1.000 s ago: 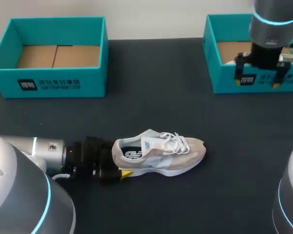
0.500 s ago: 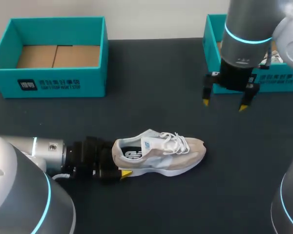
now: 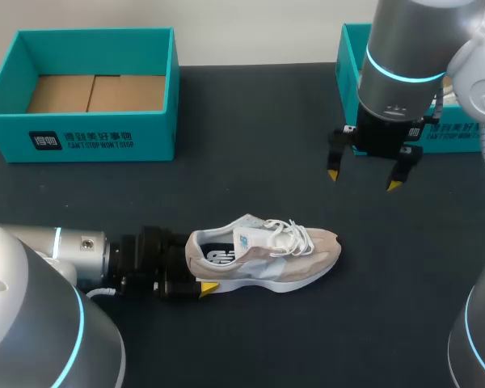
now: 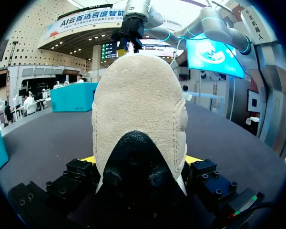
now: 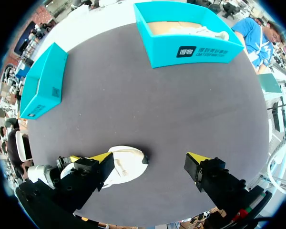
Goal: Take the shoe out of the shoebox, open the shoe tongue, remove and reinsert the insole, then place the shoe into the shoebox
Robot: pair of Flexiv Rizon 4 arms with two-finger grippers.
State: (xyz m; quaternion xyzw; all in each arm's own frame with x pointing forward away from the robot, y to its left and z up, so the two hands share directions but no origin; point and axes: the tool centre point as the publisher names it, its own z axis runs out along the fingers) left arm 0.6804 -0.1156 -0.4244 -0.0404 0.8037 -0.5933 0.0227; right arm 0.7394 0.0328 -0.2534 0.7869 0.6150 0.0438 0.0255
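While the left gripper (image 3: 196, 265) clamps the shoe (image 3: 268, 250) at its heel on the table (image 3: 250, 145), the right gripper (image 3: 364, 179) hangs fingers spread, holding nothing, near the right shoebox (image 3: 347, 97).

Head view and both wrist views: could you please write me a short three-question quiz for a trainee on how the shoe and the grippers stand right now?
1. Multiple choice: which part of the sneaker sits between the fingers of the left gripper? A) toe B) heel C) tongue
2. True or false: the right gripper is shut on a shoelace.
3. Fill in: the empty teal shoebox stands at the far ___ corner of the table, by the robot's own sides.

Key:
1. B. The heel is clamped from both sides.
2. False. Its fingers are open above the table and hold nothing.
3. left
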